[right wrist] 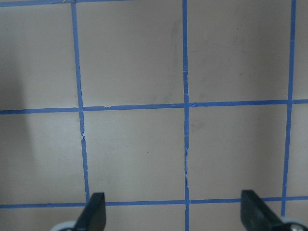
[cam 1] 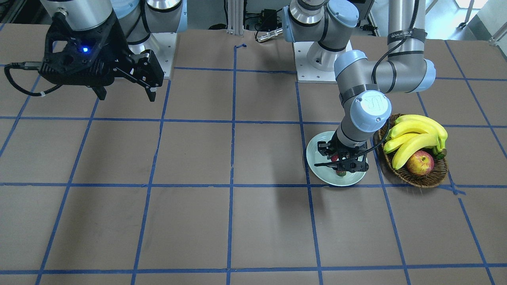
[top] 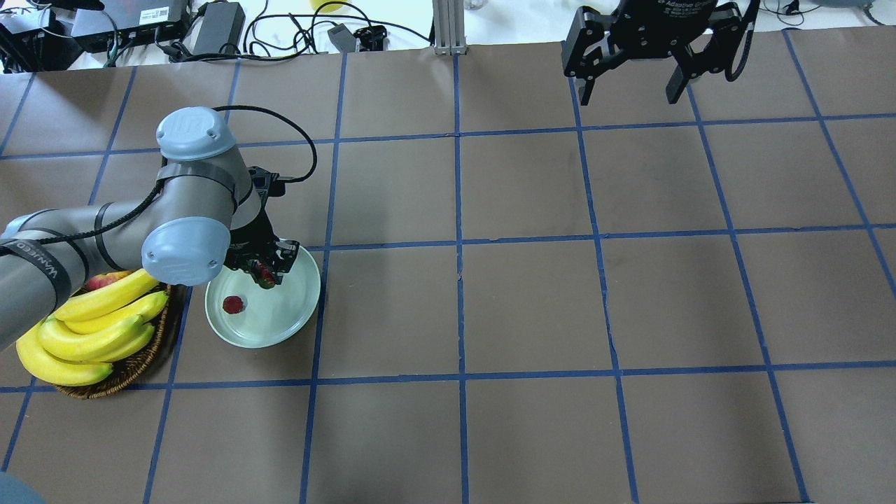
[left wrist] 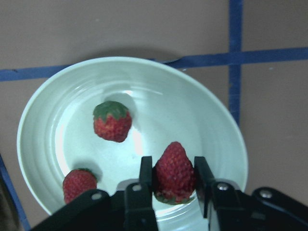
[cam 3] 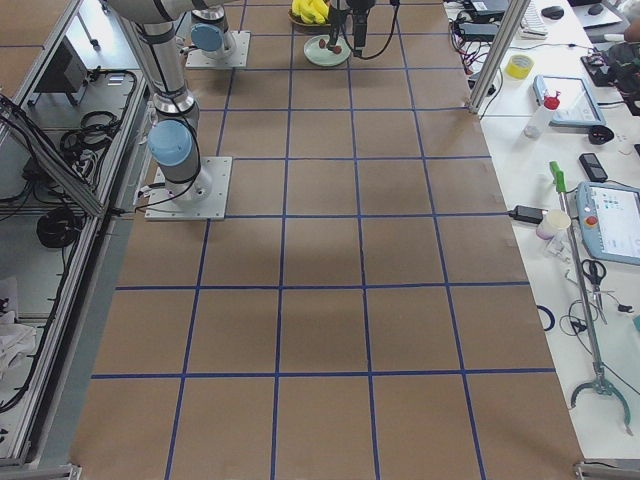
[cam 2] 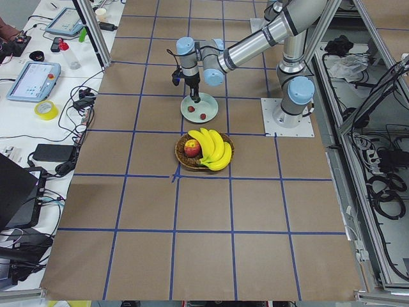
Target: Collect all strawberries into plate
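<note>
The pale mint plate (left wrist: 192,110) lies on the table beside the basket; it also shows in the overhead view (top: 280,315) and the front view (cam 1: 315,164). Two strawberries lie in it, one (left wrist: 112,121) with its green cap up and one (left wrist: 78,184) near the rim. My left gripper (left wrist: 174,180) is shut on a third strawberry (left wrist: 174,171) and holds it just over the plate's inside; it also shows in the overhead view (top: 266,271). My right gripper (top: 630,87) is open and empty, high over the far side of the table, its fingertips (right wrist: 94,211) wide apart.
A brown wicker basket (cam 1: 420,180) with a bunch of bananas (cam 1: 416,138) and a red-yellow apple (cam 1: 420,163) stands right next to the plate. The table is brown with a grid of blue tape lines.
</note>
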You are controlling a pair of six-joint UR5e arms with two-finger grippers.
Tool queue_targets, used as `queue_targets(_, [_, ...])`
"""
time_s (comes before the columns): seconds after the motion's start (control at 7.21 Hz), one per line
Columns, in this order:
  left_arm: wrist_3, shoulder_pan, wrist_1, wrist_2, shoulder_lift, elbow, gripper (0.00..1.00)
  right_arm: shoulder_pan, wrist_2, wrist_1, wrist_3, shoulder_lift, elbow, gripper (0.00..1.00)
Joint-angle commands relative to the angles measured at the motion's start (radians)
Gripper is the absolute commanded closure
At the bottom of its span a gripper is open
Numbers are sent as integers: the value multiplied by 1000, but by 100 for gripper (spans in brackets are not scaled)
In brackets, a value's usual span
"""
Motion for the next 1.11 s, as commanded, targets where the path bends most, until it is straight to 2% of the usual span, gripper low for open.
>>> queue_targets(0.0, [-7,11,0,1,3,-2,0,1,0,0,-1,0,0,0])
queue_targets(0.28, [-17,5,-29,1,15,50,0,11,0,-2,2,3,2,0])
queue_targets(0.42, [-80,-12,-162,-45,40,138,0,12,0,-2,2,3,2,0])
queue_targets(0.55, [-92,-44,-354,-71,67,274,0,12,0,0,2,3,2,0])
queue_targets(0.69, [-147,-96,-475,-67,78,388,0,12,0,-2,2,5,3,0])
queue_targets(0.97, [-193,-182,-502,-41,135,511,0,11,0,0,-1,5,8,0])
